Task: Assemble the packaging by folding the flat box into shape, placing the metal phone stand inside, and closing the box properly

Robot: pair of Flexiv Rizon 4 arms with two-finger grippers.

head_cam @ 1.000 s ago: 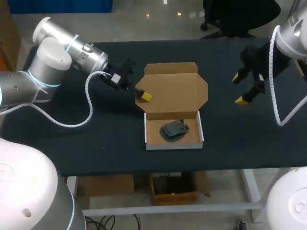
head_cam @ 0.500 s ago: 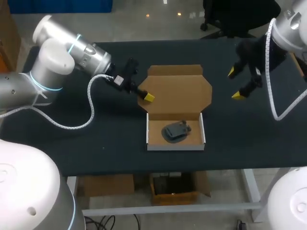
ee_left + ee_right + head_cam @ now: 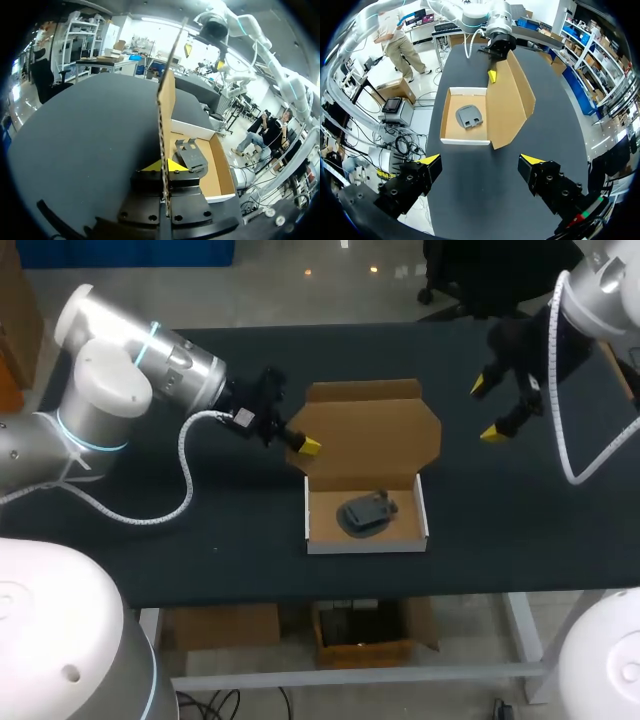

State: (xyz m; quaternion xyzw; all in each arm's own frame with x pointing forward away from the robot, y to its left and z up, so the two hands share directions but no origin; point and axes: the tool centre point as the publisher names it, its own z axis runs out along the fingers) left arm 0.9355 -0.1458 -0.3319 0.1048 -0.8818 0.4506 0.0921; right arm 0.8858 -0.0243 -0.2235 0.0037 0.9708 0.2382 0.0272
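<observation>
Left hand (image 3: 304, 443), clamped on the lid (image 3: 372, 435) edge, could drag the unanchored box (image 3: 365, 545) askew while folding; right hand (image 3: 486, 410) hangs open, well apart.

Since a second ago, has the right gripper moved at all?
Yes. The right gripper, open and empty, has shifted toward the far edge of the table, going by the head view.

The brown cardboard box (image 3: 366, 546) sits open, lid (image 3: 372, 430) raised, grey phone stand (image 3: 365, 512) lying inside.
</observation>
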